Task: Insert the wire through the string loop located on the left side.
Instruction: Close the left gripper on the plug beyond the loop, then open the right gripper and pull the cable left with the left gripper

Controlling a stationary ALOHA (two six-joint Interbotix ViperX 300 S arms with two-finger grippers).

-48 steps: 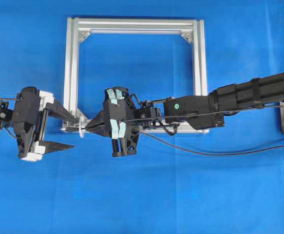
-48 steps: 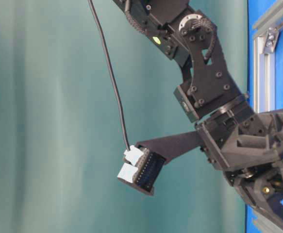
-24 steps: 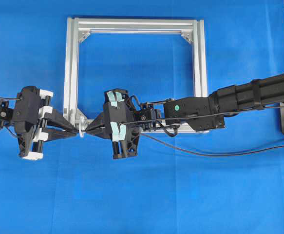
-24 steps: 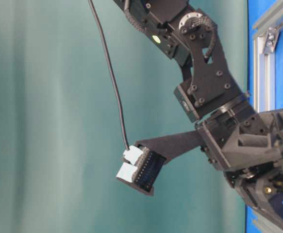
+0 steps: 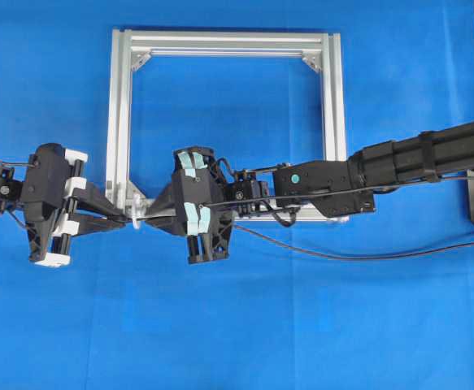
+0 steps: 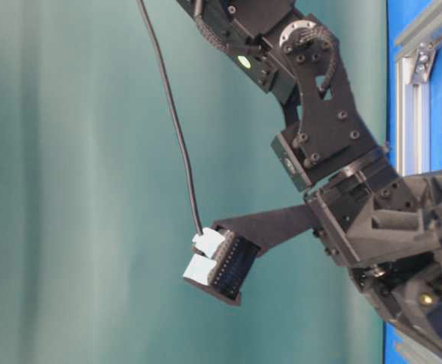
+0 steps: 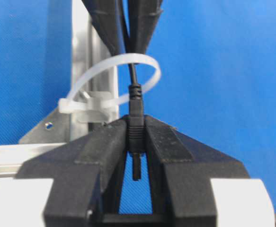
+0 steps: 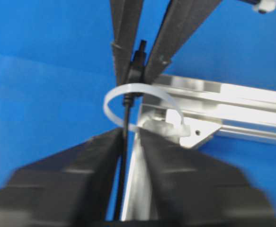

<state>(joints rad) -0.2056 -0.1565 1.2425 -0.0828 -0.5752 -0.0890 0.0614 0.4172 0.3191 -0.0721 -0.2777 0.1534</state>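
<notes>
- The left gripper (image 5: 123, 219) reaches in from the left edge of the overhead view, its tips at the lower left corner of the aluminium frame (image 5: 119, 114).
- In the left wrist view its fingers (image 7: 102, 142) are pressed in on the dark plug of the wire (image 7: 136, 125) — the plug sits clamped between the two tips, its end poking back between them.
- The string loop (image 7: 128, 71) is a whitish translucent band fixed to the frame's corner bracket (image 7: 45, 127); it stands just beyond the left gripper's tips.
- The wire passes through the string loop: from the plug, the thin black cable runs up through the ring and on between the fingers of the opposite gripper.
- The right gripper (image 5: 157, 215) faces the left one from the other side of the loop, nearly tip to tip.
- In the right wrist view its fingers (image 8: 104, 156) stand slightly apart with the wire running in the gap between them — not pinched.
- Right of the grippers, the wire (image 5: 358, 255) trails in a long slack curve across the blue cloth (image 5: 237, 325) toward the right edge.
</notes>
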